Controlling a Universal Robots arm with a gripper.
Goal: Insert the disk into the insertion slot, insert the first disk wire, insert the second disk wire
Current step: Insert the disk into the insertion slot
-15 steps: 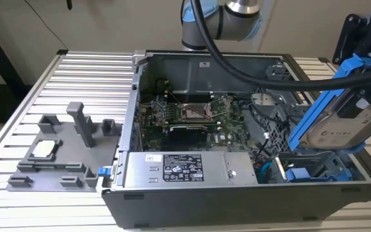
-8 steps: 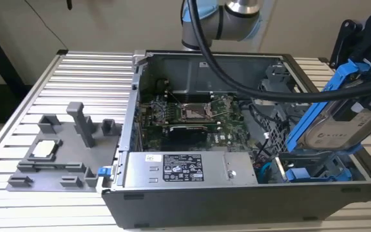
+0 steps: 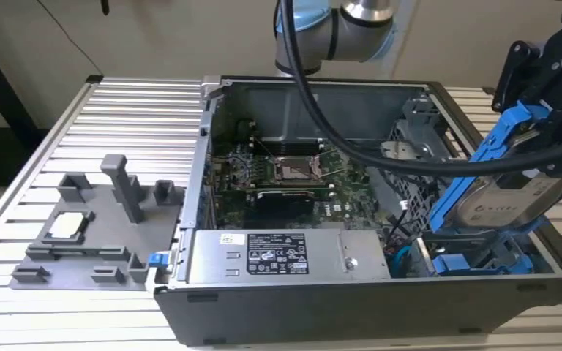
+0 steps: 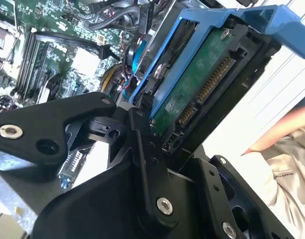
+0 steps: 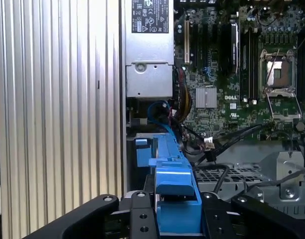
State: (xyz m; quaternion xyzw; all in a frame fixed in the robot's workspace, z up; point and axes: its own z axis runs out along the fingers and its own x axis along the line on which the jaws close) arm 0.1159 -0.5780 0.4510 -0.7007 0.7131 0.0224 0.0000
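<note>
Your gripper (image 3: 540, 121) is hanging over the corner of the open computer case (image 3: 261, 292) that lies at the exterior view's lower right. Its fingers (image 5: 142, 214) are clenching the upper end of the disk (image 3: 500, 197), one on each side of the blue carrier frame. The disk is leaning steeply rather than standing upright, with its silver labelled face turning toward the exterior view. Its lower end is reaching down to the mouth of the insertion slot (image 3: 486, 248), the grey bay inside that same corner of the case, where other blue carrier ends are showing. You cannot tell from here whether the disk is already touching the bay. In the second wrist view the green circuit side of the disk (image 4: 202, 84) and its row of connector pins are facing the camera. The power-supply box (image 3: 281, 256) is sitting along the case's near wall, beside the slot, and the motherboard (image 3: 291, 175) is lying across the case floor behind it. The case is resting on the ribbed metal desk (image 3: 115, 117).
</note>
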